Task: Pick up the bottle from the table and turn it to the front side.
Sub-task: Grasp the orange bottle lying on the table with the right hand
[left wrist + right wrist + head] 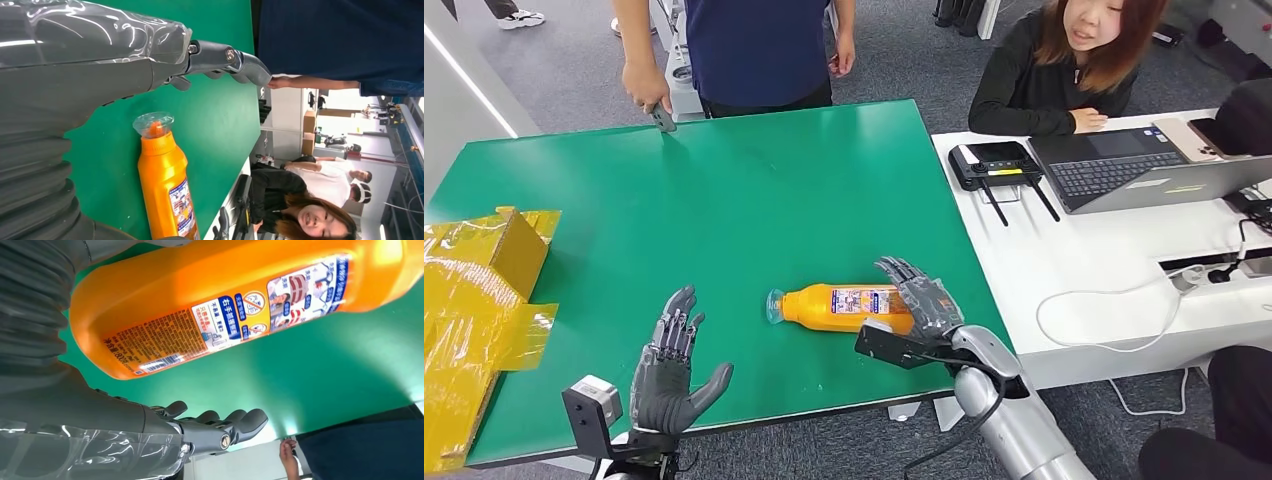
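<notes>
Green matting covers one large table (724, 200), and everything else is placed from it. One white desk (1114, 260) butts against its right side, carrying one open laptop (1144, 170) and one black device with antennas (996, 165). Two people are at hand: one in a dark blue shirt (754, 45) stands at the table's far edge with a hand touching a small grey object (663, 118) on the mat, and one in black (1044, 80) sits behind the white desk. One heap of yellow packaging (479, 300) lies on the table's left side. One orange bottle (849, 307) lies on its side near the table's front right corner, clear cap pointing toward the table's middle, printed label facing up. Two robot hands are over the table's front edge. The right hand (922, 300) is at the bottle's base end, fingers (902, 272) spread and extended just past the bottle rather than wrapped round it; whether the palm touches the base I cannot tell. The left hand (667, 372) hovers well apart from the bottle, toward the front left, with fingers straight and apart, thumb out, holding nothing.
</notes>
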